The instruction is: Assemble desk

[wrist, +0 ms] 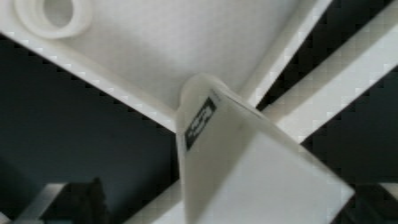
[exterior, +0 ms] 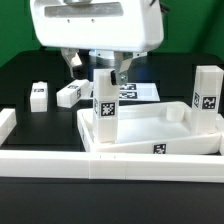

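Desk tabletop (exterior: 150, 128) with two legs upright at its corners, gripper (exterior: 96, 66) released above.

The border rail (exterior: 100, 163) is seen nearest. Behind it, one leg (exterior: 105, 108) stands in the tabletop's near left corner, another leg (exterior: 207, 93) at the near right corner. The spread jaws grasp nothing. Two loose legs (exterior: 39, 95) (exterior: 70, 94) lie farther back on the table (exterior: 30, 75).

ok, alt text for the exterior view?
An open white robot gripper hangs over a white plastic tray-like tabletop with square tagged legs upright at two corners. Two more legs lie on the black table.
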`<state>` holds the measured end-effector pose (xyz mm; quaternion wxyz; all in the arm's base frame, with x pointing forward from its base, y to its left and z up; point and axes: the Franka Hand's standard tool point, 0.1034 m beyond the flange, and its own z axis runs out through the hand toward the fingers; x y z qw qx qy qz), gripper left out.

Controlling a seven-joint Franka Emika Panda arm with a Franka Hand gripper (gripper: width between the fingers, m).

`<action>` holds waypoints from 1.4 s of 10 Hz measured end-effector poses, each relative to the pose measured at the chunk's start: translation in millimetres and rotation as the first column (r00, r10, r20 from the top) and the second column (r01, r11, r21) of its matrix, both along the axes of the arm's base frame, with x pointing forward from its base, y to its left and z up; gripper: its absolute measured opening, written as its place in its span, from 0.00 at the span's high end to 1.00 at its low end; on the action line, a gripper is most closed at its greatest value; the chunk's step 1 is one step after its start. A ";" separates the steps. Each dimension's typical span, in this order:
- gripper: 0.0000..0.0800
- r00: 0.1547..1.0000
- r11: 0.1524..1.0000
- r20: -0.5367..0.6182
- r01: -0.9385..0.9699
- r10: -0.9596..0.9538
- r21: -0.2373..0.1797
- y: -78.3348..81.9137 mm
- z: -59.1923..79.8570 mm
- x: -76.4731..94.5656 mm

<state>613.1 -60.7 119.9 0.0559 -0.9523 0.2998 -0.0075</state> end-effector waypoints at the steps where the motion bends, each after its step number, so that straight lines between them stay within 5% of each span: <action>1: 0.19 0.997 0.997 0.004 -0.080 0.080 -0.010 2.1 -0.2 0.0; 7: 0.19 0.841 0.840 0.026 -0.537 0.540 -0.081 11.9 -5.7 3.4; 12: 0.19 0.690 0.684 0.017 -0.713 0.723 -0.151 7.2 -4.6 8.4; 14: 0.52 0.690 0.684 0.017 -0.713 0.723 -0.151 7.0 -4.6 8.4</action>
